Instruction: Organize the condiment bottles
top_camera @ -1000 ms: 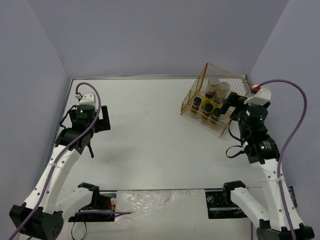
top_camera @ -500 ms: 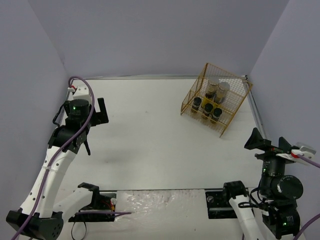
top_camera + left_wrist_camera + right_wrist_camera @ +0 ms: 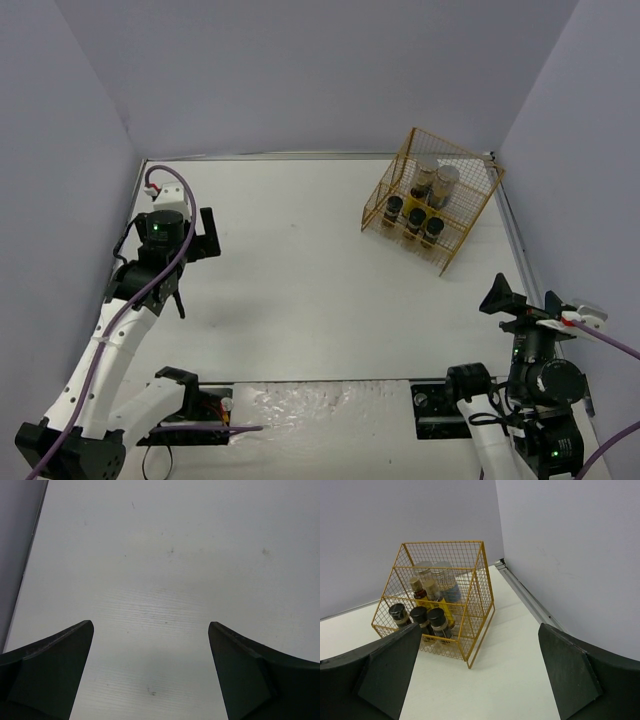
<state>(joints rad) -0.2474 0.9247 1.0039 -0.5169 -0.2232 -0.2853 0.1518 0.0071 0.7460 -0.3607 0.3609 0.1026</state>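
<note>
All the condiment bottles stand in the gold wire rack [image 3: 468, 212] at the back right. Two pale silver-lidded jars [image 3: 437, 170] are at its rear, two slim yellow-labelled brown-capped bottles [image 3: 418, 190] are in the middle, and three short black-capped jars [image 3: 415, 217] are in front. The right wrist view shows the rack [image 3: 470, 555], the black-capped jars [image 3: 418, 615], the yellow-labelled bottles [image 3: 431, 589] and the silver-lidded jars [image 3: 434, 569]. My right gripper [image 3: 523, 301] [image 3: 480, 627] is open and empty, well short of the rack. My left gripper [image 3: 205, 236] [image 3: 150, 625] is open and empty over bare table at the left.
Grey walls close in the table on the left, back and right. A metal rail [image 3: 527, 595] runs along the right wall beside the rack. The white tabletop [image 3: 300, 260] lies between the arms. The arm bases and cables sit at the near edge.
My right arm has pulled back from the rack to the near right corner, its gripper open. My left arm has shifted slightly and stays at the left.
</note>
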